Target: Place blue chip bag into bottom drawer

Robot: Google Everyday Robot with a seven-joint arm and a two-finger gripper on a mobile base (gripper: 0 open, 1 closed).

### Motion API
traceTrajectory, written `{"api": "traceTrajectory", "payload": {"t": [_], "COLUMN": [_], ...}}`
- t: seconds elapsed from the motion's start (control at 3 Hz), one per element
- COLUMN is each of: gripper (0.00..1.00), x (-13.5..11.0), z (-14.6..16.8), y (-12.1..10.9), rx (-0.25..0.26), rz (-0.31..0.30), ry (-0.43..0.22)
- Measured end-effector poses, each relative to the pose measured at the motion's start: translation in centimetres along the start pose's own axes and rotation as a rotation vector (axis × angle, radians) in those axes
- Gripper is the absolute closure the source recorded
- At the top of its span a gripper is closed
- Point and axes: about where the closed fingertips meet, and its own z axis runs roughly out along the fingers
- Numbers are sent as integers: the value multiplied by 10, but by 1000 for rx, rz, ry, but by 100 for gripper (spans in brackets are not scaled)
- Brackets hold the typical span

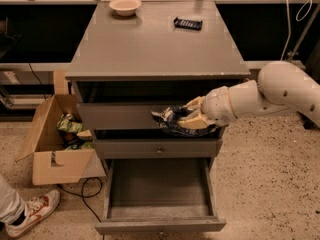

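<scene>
My gripper [187,118] is shut on the blue chip bag [169,121], a crinkled dark blue foil bag with pale print. It holds the bag in the air in front of the top drawer's front panel, right of the cabinet's middle. The white arm reaches in from the right. The bottom drawer [159,226] is pulled open below the bag, its wide flat tray bare inside. The bag is well above that tray.
The grey cabinet top [155,41] carries a pale bowl [124,5] at the back left and a flat black bar [188,23] at the back right. An open cardboard box [55,146] with green snack bags stands left of the cabinet. A person's shoe [31,213] is at bottom left.
</scene>
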Motion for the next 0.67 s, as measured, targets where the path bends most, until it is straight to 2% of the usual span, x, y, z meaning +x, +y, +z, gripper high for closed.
{"api": "traceTrajectory", "payload": {"t": [0.33, 0.67], "gripper": [100, 100], "x": [19, 66], "z": [8, 28], "y": [6, 18], "rx": [-16, -6], "rz": [35, 66], "ry": [-36, -49]}}
